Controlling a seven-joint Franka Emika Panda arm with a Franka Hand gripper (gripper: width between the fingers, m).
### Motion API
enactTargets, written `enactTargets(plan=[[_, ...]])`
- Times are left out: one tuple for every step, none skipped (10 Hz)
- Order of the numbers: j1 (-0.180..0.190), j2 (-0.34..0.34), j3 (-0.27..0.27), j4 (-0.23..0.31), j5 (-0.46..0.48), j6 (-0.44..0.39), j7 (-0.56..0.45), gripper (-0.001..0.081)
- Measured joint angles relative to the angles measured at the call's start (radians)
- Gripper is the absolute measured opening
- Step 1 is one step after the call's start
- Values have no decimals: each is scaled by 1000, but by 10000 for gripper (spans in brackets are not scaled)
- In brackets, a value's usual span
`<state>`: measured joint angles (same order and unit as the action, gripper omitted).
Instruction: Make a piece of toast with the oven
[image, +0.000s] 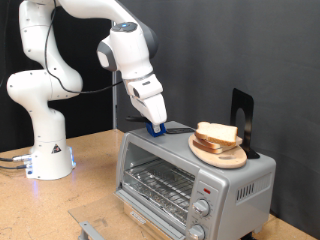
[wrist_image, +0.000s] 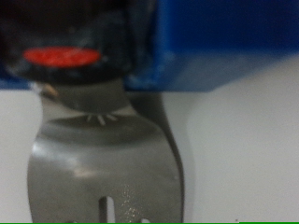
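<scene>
Silver-grey, the oven (image: 190, 180) stands on the table (image: 95, 165) with its door shut; bread (image: 216, 134) sits on a wooden plate (image: 220, 153) on top; the gripper (image: 155, 126) touches the roof beside it, gripping a metal spatula (wrist_image: 103, 159); the jaws' opening cannot be told.

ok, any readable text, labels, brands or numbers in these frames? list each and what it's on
No text reads legibly in either view.
Markings around the oven knobs: too small to read.
Blue glowing spot on the robot base: a light, no legible characters.
Wrist view: red blurred patch above the metal utensil, no letters discernible.
The gripper sits on the oven's top beside the wooden plate of bread; no label visible on it.
</scene>
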<state>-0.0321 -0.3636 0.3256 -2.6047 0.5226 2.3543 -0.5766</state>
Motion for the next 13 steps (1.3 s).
enactTargets(plan=[[0, 0, 0, 0, 0, 0, 0, 487], [0, 0, 0, 0, -1, 0, 0, 487], [-1, 0, 0, 0, -1, 0, 0, 487], [-1, 0, 0, 0, -2, 0, 0, 487], [-2, 0, 0, 0, -2, 0, 0, 487], [-2, 0, 0, 0, -3, 0, 0, 487], [-3, 0, 0, 0, -3, 0, 0, 487], [-4, 0, 0, 0, -5, 0, 1, 487], [-4, 0, 1, 0, -6, 0, 2, 488], [-4, 0, 1, -1, -8, 0, 3, 488], [-5, 0, 2, -1, -9, 0, 5, 488], [-5, 0, 2, -2, -11, 0, 7, 586], [-5, 0, 3, -2, -12, 0, 10, 721]])
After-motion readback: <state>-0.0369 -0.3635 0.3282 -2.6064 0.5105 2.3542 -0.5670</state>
